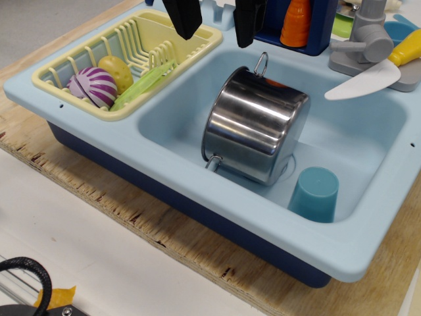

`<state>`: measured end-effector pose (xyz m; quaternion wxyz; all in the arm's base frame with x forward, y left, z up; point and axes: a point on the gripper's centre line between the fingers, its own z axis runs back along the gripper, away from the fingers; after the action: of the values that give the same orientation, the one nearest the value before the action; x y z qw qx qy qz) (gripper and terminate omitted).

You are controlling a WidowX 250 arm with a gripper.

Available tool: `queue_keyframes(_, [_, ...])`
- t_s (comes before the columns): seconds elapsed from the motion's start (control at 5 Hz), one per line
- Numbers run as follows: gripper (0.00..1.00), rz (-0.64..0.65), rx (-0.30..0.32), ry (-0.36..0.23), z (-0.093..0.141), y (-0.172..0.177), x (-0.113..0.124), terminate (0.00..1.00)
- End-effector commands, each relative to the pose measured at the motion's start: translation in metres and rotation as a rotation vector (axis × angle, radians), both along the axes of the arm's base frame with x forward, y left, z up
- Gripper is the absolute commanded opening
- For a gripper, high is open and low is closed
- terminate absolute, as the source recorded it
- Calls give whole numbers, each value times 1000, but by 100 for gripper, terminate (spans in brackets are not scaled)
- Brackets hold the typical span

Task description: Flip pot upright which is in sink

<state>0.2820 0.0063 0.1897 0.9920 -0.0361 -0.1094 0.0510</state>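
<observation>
The shiny steel pot lies tilted on its side in the basin of the light blue sink, its base facing right, its mouth toward the left. One wire loop handle points up at the back, the other at the lower left. My gripper hangs above the sink's back rim, up and to the left of the pot, apart from it. Its two black fingers are spread and hold nothing.
A small teal cup stands upside down in the basin's front right corner, next to the pot. A pale yellow dish rack at left holds toy vegetables. A grey faucet, a toy knife and an orange bottle are at the back.
</observation>
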Motion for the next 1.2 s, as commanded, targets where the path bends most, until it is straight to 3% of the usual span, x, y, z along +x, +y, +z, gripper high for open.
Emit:
queue_keyframes(0.0, [100, 0, 0, 0, 0, 0, 0, 0])
queue_keyframes(0.2, [100, 37, -72, 2, -3, 4, -4, 0])
queue_keyframes(0.4, [100, 61, -132, -39, -5, 8, -5, 0])
queue_keyframes(1.0, [100, 151, -340, 16, -29, 8, -12, 0])
